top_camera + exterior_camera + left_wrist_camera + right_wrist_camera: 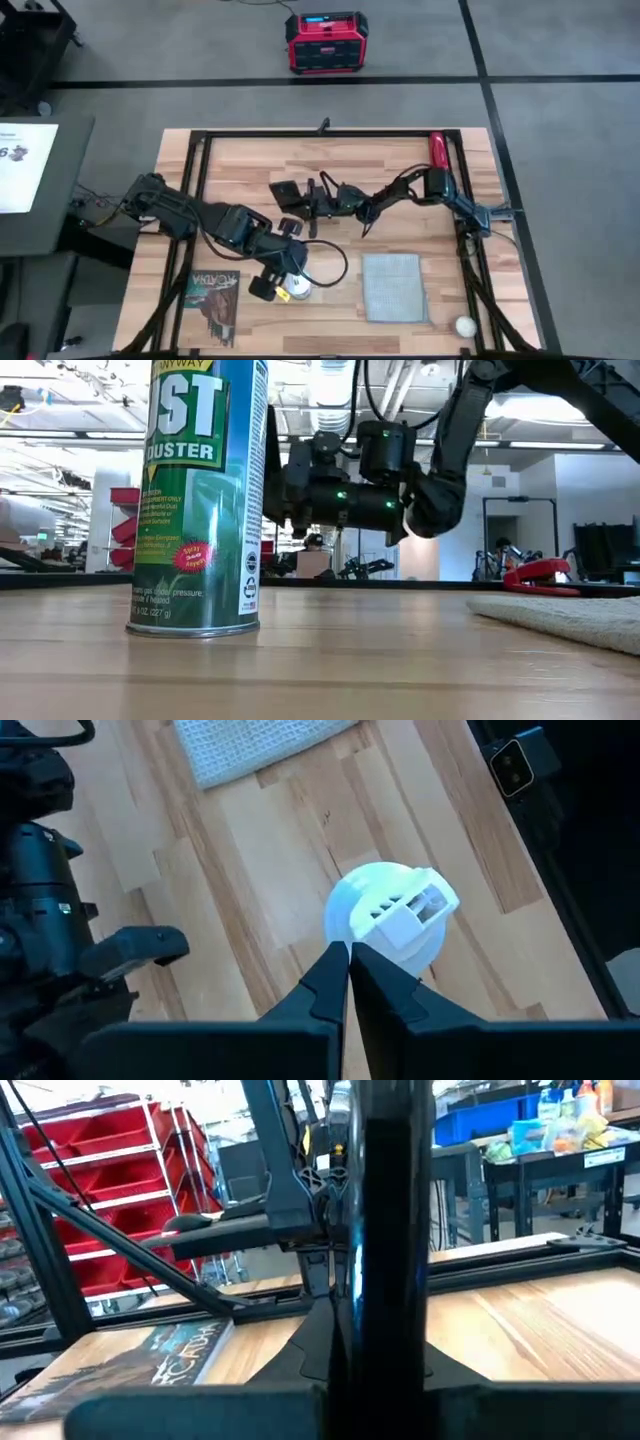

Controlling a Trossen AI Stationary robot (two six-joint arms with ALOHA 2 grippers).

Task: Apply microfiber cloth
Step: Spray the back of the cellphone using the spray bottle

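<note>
Microfiber cloth (392,287) is lying flat on the wooden surface (400,160) near the front edge, toward the right side, nothing touching it. From above, the left pincer (270,283) sits over the duster can (297,287) just left of the cloth, with the booklet (213,297) further left. The right pincer (300,197) is stretched out mid-surface holding a flat black phone (286,193), well apart from the cloth.

Low view: the can (197,500) stands upright up close, the right arm hangs behind it, and the cloth's edge (570,618) shows at the right.

Left wrist: that pincer's fingers (330,982) are pressed together with nothing between them, poised right above the can's white cap (392,914); a corner of the cloth (262,745) is beyond it.

Right wrist: fingers are clamped on the phone's dark edge (385,1230), which blocks a strip down the middle of the view.

My take: the left arm needs to open up and swing over to a cloth corner, pinch low against the wood so the floppy fabric doesn't slip, then lift gently and drape it on the phone. Watch the can, it looks easy to knock over
</note>
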